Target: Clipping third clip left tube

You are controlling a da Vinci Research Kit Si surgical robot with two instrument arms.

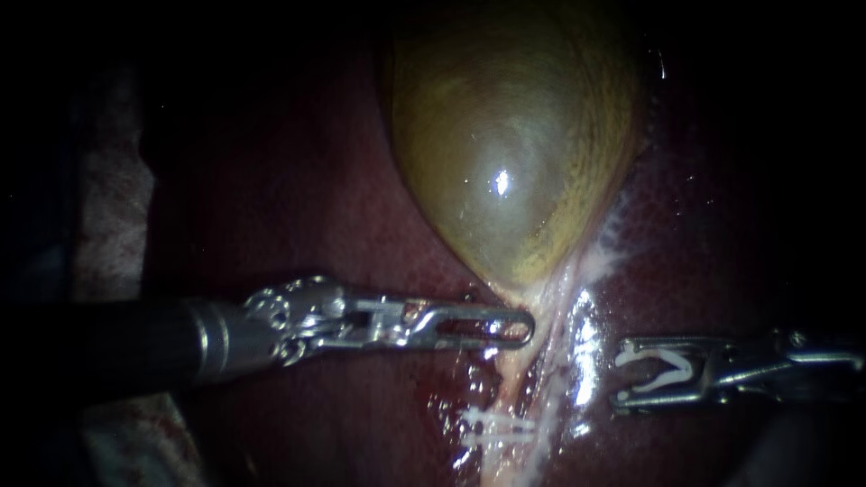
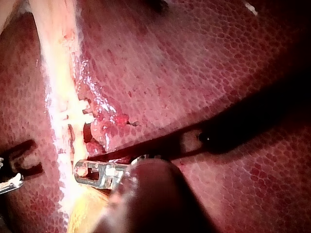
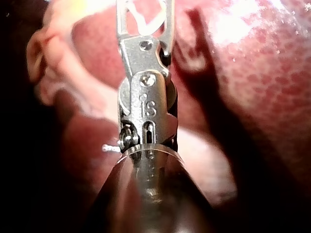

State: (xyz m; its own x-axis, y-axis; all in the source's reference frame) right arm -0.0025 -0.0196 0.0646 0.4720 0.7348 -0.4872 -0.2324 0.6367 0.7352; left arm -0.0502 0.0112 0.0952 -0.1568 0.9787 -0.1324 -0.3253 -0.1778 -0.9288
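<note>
The yellow-green gallbladder (image 1: pixel 505 153) tapers down to a narrow neck. My left instrument (image 1: pixel 521 326) lies level there, its slotted jaws together on the neck tissue; in its own view the jaws (image 2: pixel 80 171) rest against the pale left tube (image 2: pixel 60 73). Two white clips (image 1: pixel 492 424) cross the left tube (image 1: pixel 510 379) below the jaws, and they also show ahead of the left instrument as clips (image 2: pixel 77 110). My right instrument (image 1: pixel 622 376) sits to the right of the tube, apart from it. Its jaws stand wide and carry a white clip (image 1: pixel 663 368), seen again as the clip (image 3: pixel 146 17).
Dark red liver (image 1: pixel 298 207) surrounds the gallbladder. A second pale glistening strand (image 1: pixel 577 334) runs just right of the left tube. Raw, bloody tissue (image 2: pixel 104 128) lies beside the clips. Pale cloth (image 1: pixel 108 207) shows at the far left.
</note>
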